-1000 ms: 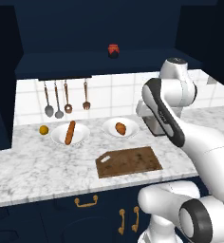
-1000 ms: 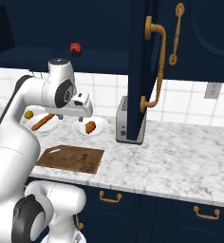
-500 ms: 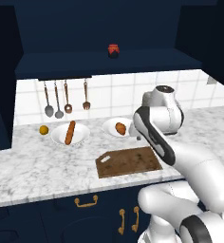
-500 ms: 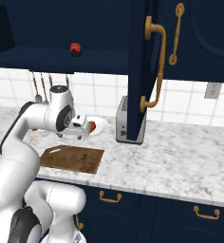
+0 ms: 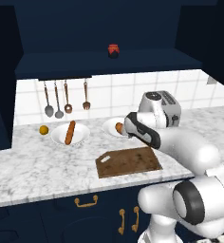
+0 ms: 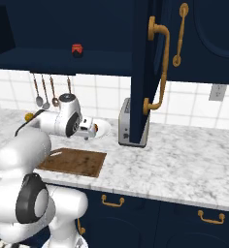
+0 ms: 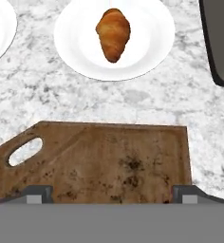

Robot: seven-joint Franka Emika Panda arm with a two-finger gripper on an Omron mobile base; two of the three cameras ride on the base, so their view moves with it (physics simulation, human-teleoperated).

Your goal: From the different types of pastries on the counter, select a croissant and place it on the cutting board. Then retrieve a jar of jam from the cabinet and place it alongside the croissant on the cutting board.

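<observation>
The croissant (image 7: 113, 34) lies on a white round plate (image 7: 147, 52) on the counter (image 7: 85, 99), just beyond the far edge of the cutting board (image 7: 99, 161). My gripper (image 7: 111, 195) hangs above the board's far edge, pointing down; it is open, its fingertips (image 7: 35, 193) wide apart with nothing between them. From the right base camera the gripper (image 6: 89, 131) sits low by the croissant (image 6: 95, 129), behind the cutting board (image 6: 73, 161). The jar of jam (image 5: 113, 50) stands on the shelf of the navy cabinet (image 5: 99, 64), above the croissant (image 5: 118, 127).
A baguette (image 5: 70, 132) lies on a second white plate (image 5: 80, 137) left of the croissant, with a small orange fruit (image 5: 44, 129) beyond. A toaster (image 5: 166, 111) stands right of the croissant's plate. Utensils (image 5: 66, 97) hang on the tiled wall. An open cabinet door (image 6: 145, 68) juts out over the counter.
The arm has swung down from chest height toward the counter, bringing the hand low over the cutting board near the croissant. The jaws have stayed wide open.
</observation>
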